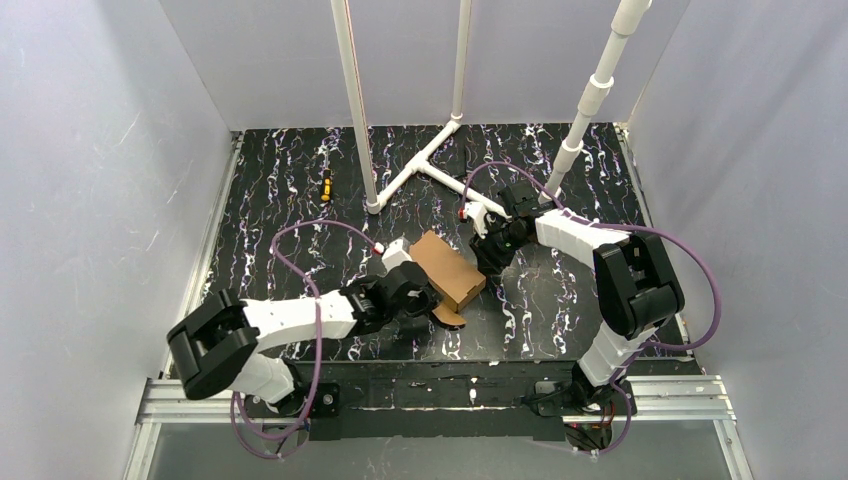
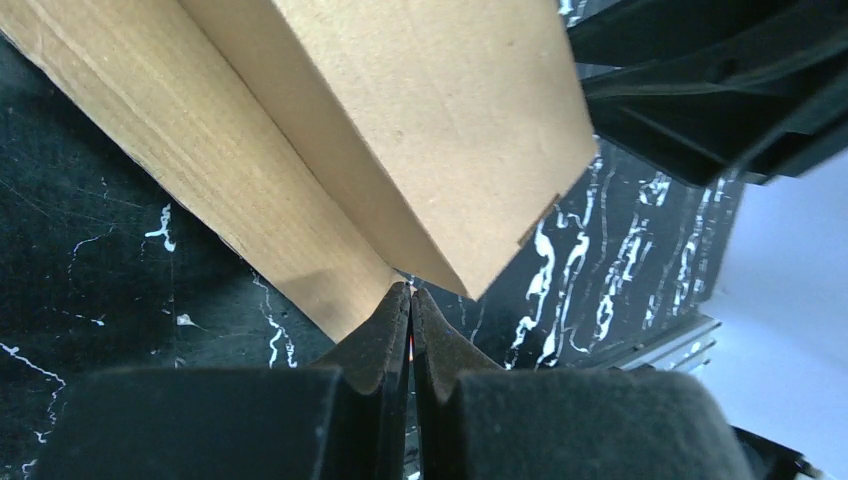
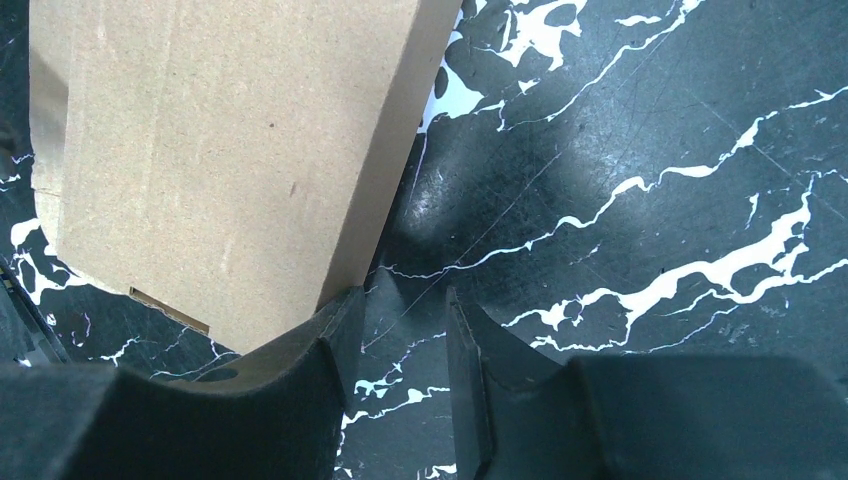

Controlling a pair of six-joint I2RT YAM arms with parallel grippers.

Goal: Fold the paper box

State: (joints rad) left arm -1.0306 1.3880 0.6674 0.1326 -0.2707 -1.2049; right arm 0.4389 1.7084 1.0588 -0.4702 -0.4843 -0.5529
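Note:
The paper box (image 1: 447,268) is a small brown cardboard box lying on the black marbled table, with a rounded flap (image 1: 451,316) sticking out at its near end. My left gripper (image 1: 418,297) is at the box's near left side. In the left wrist view it (image 2: 411,292) is shut, with nothing seen between the pads, and its tips touch the crease between two cardboard panels (image 2: 420,120). My right gripper (image 1: 492,252) is at the box's right side. In the right wrist view it (image 3: 400,312) is open and empty, and its left finger (image 3: 330,335) rests against the box wall (image 3: 230,150).
A white PVC pipe frame (image 1: 430,160) stands at the back of the table with upright pipes (image 1: 352,100). A small orange and black object (image 1: 325,185) lies at the back left. Grey walls close in both sides. A metal rail (image 1: 440,395) runs along the near edge.

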